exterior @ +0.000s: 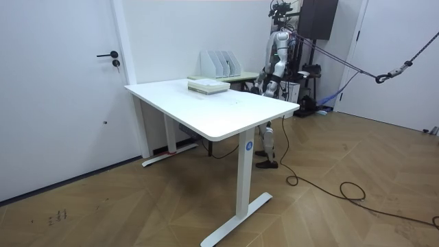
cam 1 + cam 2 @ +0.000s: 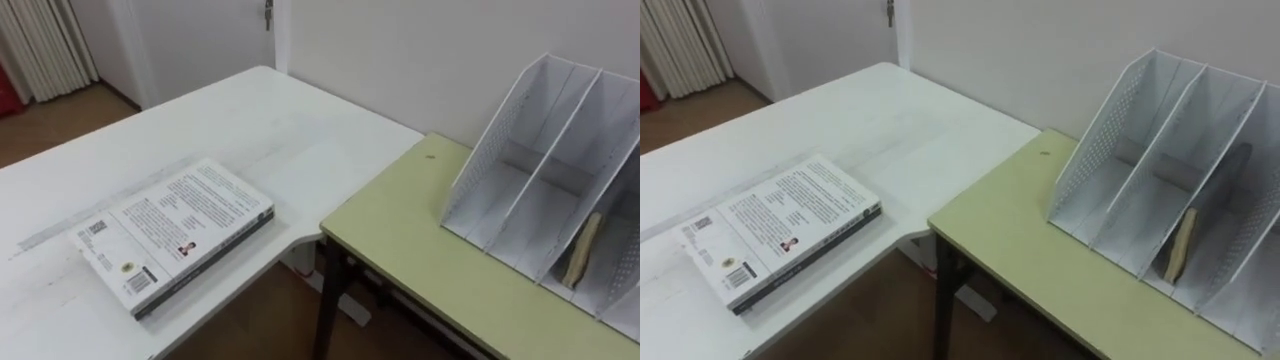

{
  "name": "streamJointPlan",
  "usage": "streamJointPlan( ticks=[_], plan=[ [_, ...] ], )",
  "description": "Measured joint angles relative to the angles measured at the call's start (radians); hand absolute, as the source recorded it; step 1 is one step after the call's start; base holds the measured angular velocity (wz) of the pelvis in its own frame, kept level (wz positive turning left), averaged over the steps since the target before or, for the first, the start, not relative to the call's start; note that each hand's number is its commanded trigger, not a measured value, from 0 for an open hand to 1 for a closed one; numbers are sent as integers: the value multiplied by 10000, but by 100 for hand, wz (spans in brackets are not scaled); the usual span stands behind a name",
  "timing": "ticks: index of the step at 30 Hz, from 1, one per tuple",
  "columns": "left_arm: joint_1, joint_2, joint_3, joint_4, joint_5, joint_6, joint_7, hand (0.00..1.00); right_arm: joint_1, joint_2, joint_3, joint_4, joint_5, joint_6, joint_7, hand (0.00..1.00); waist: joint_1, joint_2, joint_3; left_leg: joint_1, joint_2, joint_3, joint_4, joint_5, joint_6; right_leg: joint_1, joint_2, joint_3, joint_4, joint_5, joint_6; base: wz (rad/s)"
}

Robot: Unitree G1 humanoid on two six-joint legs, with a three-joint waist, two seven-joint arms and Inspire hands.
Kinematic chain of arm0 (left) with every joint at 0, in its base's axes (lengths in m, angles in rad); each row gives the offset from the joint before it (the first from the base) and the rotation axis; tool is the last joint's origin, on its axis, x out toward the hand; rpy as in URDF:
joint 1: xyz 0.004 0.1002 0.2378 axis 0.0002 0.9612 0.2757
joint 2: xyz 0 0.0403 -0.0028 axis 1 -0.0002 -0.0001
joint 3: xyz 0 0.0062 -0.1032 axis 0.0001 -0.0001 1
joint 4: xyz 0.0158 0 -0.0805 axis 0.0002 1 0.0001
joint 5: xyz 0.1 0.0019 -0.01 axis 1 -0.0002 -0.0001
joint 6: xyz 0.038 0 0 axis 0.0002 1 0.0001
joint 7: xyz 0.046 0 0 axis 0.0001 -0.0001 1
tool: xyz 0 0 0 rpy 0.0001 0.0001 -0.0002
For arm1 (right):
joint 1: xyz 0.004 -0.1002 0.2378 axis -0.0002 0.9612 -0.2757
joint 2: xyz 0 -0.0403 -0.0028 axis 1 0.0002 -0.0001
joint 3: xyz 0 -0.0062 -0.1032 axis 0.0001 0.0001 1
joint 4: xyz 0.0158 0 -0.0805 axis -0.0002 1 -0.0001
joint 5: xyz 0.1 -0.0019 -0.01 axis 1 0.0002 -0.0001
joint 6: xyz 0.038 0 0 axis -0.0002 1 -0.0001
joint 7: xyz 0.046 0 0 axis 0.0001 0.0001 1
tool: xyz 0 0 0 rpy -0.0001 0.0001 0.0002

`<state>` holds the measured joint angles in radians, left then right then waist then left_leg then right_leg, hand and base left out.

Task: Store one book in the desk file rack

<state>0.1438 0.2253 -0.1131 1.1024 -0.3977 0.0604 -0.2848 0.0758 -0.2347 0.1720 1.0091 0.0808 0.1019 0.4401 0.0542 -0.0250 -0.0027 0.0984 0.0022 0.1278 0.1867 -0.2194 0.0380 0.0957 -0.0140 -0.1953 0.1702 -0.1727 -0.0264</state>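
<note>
A book (image 2: 175, 232) lies flat, back cover up, near the front edge of the white table (image 2: 250, 120). In the room view the book (image 1: 208, 86) sits at the table's far end. A white file rack (image 2: 560, 190) with several upright slots stands on the green desk (image 2: 400, 240) against the wall. One slot holds a thin tan item (image 2: 581, 250). I stand behind the white table beside the green desk, arms lowered. My left hand (image 1: 261, 84) and right hand (image 1: 291, 82) are too small to read.
The two tables touch toward the wall, with a dark leg in front of where they meet. A door (image 1: 65, 89) stands at the room view's left. Wooden floor spreads around the table, and a dark stand (image 1: 312, 41) is behind me.
</note>
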Motion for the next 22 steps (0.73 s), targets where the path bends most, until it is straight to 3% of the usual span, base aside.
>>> streamJointPlan(
  ticks=[9,15,22],
  plan=[
    [77,-225,486,218,75,-25,73,0,152,423,-796,1418,1165,-391,-990,0,-74,75,20,17,4,1,12,-1,-2,73,17,1,-19,-3,-2,0],
    [256,-279,666,251,105,-27,86,0,243,474,-1378,2024,1997,-495,-1405,0,-373,140,83,8,-1,4,-16,-3,-4,77,24,14,-37,-13,6,0],
    [423,-344,1091,251,185,-11,80,0,426,475,-1671,2033,2257,-494,-1880,0,-531,183,67,1,-4,-1,6,-3,-4,69,21,2,-36,-22,7,0]
  ],
)
